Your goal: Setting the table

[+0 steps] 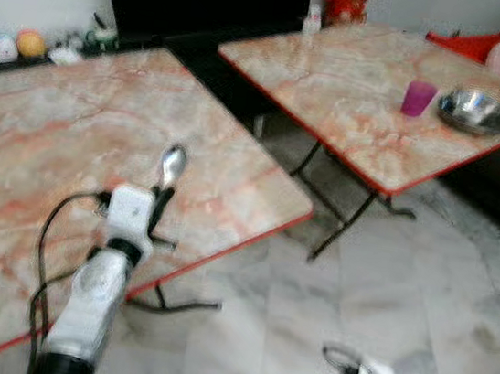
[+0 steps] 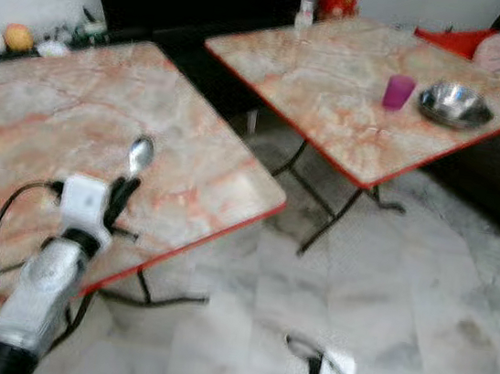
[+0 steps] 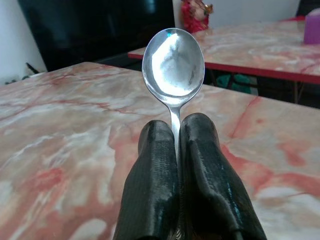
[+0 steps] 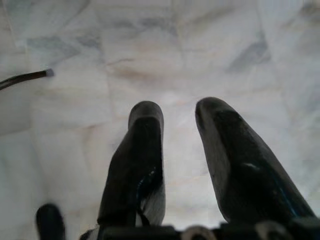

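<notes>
Marble-print folding table (image 1: 43, 150) beneath your left gripper (image 3: 176, 131), fingers clamped on the spoon (image 3: 173, 62) handle just below its bowl: light, rigid, slick metal, so keep that tight neck pinch; right gripper (image 4: 177, 112) hangs parted over floor

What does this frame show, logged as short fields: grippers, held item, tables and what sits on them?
left gripper: shut on the spoon, held above the near table
spoon: bowl end sticks out past the fingertips, handle clamped between them
right gripper: open, hanging idle over the pale tiled floor
far table: carries a purple cup beside a steel bowl
far table, back edge: a small bottle
</notes>
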`<state>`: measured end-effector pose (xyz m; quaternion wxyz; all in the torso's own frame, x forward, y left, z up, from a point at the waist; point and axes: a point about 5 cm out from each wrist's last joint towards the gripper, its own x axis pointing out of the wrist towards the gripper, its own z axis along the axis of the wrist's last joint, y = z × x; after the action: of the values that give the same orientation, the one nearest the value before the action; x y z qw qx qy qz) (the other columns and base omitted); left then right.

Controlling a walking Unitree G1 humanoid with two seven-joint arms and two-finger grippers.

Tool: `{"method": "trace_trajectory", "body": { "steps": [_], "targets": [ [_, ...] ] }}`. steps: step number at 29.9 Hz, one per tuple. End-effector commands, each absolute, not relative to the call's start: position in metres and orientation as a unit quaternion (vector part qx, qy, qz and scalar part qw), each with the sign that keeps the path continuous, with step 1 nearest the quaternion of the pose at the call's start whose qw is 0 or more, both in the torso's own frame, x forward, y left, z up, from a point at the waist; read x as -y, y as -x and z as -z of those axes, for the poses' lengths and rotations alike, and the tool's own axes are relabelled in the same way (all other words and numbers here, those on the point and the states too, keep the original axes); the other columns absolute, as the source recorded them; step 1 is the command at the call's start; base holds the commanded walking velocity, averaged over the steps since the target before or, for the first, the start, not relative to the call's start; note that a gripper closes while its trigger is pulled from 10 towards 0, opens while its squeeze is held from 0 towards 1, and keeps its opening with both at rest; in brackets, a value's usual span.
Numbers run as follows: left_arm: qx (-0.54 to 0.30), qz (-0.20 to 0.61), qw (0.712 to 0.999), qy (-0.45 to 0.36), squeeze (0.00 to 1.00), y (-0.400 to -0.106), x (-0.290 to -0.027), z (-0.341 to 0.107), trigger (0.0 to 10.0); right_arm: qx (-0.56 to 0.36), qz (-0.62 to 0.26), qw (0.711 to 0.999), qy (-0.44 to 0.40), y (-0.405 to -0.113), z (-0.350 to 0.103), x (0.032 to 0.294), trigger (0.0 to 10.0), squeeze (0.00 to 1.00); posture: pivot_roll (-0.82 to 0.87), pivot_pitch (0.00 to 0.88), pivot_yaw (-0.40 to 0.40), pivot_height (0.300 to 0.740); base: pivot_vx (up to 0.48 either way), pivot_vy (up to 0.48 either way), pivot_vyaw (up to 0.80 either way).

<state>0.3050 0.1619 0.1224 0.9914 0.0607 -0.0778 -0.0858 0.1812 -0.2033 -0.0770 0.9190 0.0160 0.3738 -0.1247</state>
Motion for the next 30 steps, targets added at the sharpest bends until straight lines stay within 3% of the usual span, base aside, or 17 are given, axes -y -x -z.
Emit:
{"method": "trace_trajectory", "body": {
  "steps": [1,9,21,30],
  "targets": [
    [0.077,0.072,0.992,-0.067,0.0,-0.3044,-0.1707,-0.121,10.0,-0.371,0.12,0.92,-0.027,-0.1868,0.0754,0.1981,10.0,0.0,0.1,0.0,0.006,0.74,0.0,-0.401,0.0],
    [0.078,0.069,0.992,-0.065,0.0,-0.3057,-0.17,-0.1217,10.0,-0.375,0.105,0.921,-0.012,-0.187,0.0758,0.1961,10.0,0.0,0.1,0.0,0.003,0.74,0.0,-0.397,0.05],
    [0.079,0.056,0.993,-0.064,0.0,-0.3079,-0.172,-0.1229,10.0,-0.38,0.104,0.919,-0.01,-0.1854,0.0766,0.1982,10.0,0.0,0.1,0.0,-0.001,0.74,0.0,-0.396,0.8],
    [0.077,0.051,0.994,-0.064,0.0,-0.3076,-0.1731,-0.1214,10.0,-0.383,0.1,0.918,-0.013,-0.1847,0.0773,0.197,10.0,0.0,0.1,0.0,-0.006,0.74,0.0,-0.394,0.52]
  ]
}}
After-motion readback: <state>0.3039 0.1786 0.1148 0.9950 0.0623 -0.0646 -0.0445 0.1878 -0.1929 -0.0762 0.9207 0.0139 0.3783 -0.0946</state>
